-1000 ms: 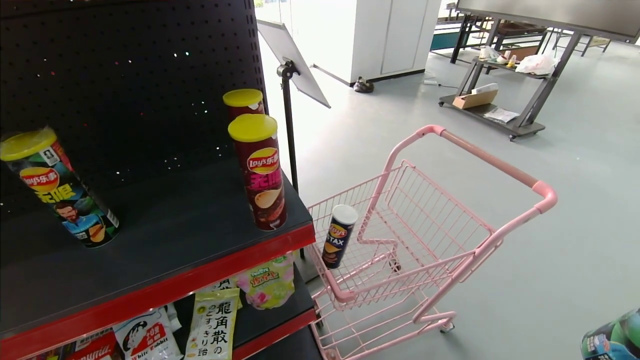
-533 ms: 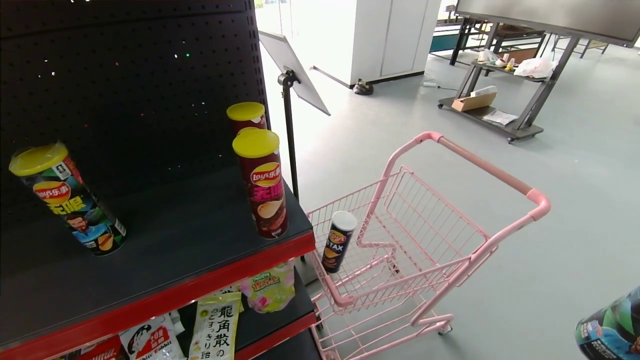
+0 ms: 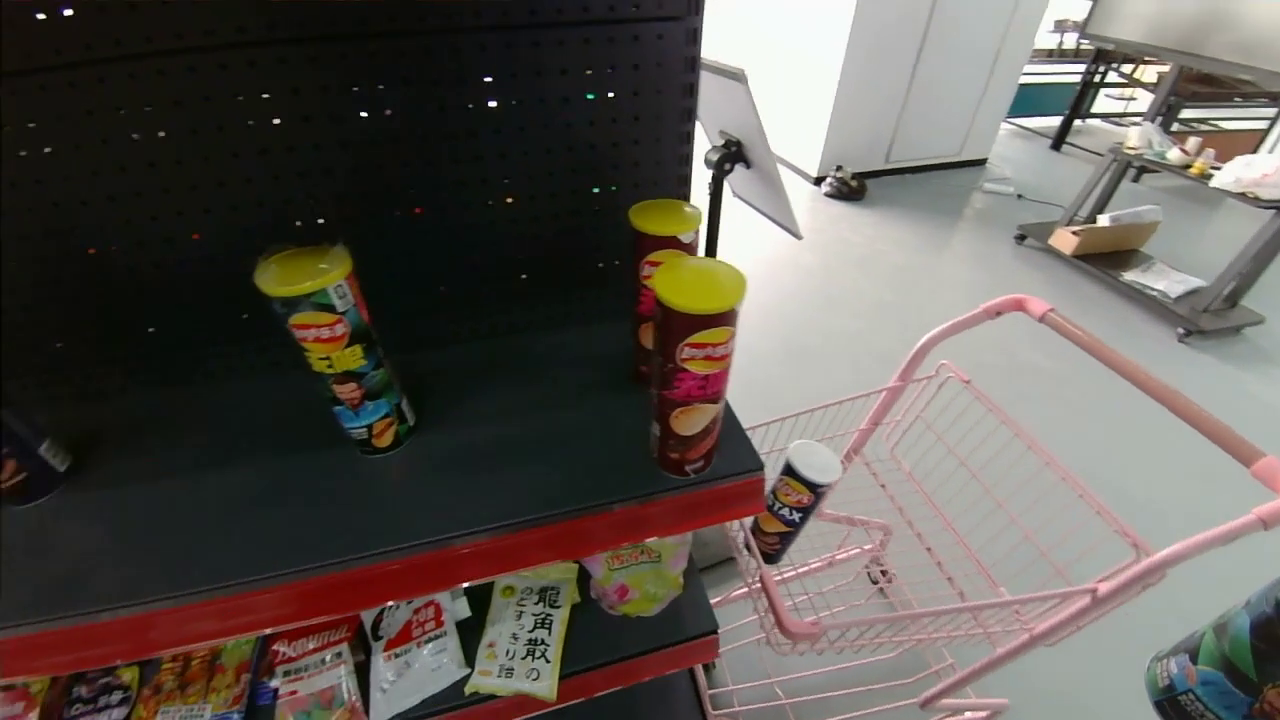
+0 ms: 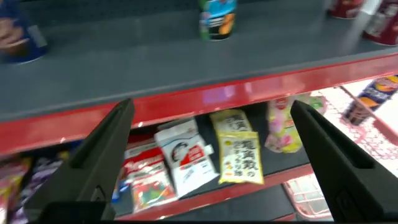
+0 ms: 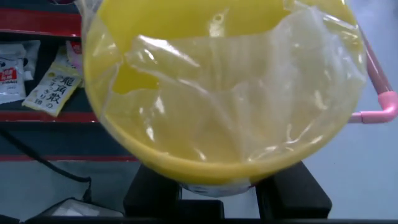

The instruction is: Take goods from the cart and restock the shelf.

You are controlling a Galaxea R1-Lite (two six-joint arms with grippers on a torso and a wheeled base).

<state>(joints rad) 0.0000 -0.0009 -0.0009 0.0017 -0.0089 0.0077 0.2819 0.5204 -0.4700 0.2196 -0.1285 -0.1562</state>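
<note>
Head camera has swung toward the shelf (image 3: 400,570) since a second ago, so the whole picture slid; shelf and cart (image 3: 1010,500) keep their places against each other. The right pincer (image 5: 217,196) pinches a yellow-lidded can (image 3: 1215,660), well apart from the shelf, on the cart's far side. The left pincer (image 4: 211,106) is spread with nothing in it, before the shelf's red front edge. Four cans stand on the top board: one maroon can (image 3: 693,370) at the right front corner, a second maroon can (image 3: 655,250) just behind it, a green-printed can (image 3: 340,355) mid-board, and a dark can (image 3: 25,465) toward the left. One white-lidded can (image 3: 795,495) leans in the cart's corner nearest the shelf. Snack bags (image 3: 520,630) lie on the board below.
</note>
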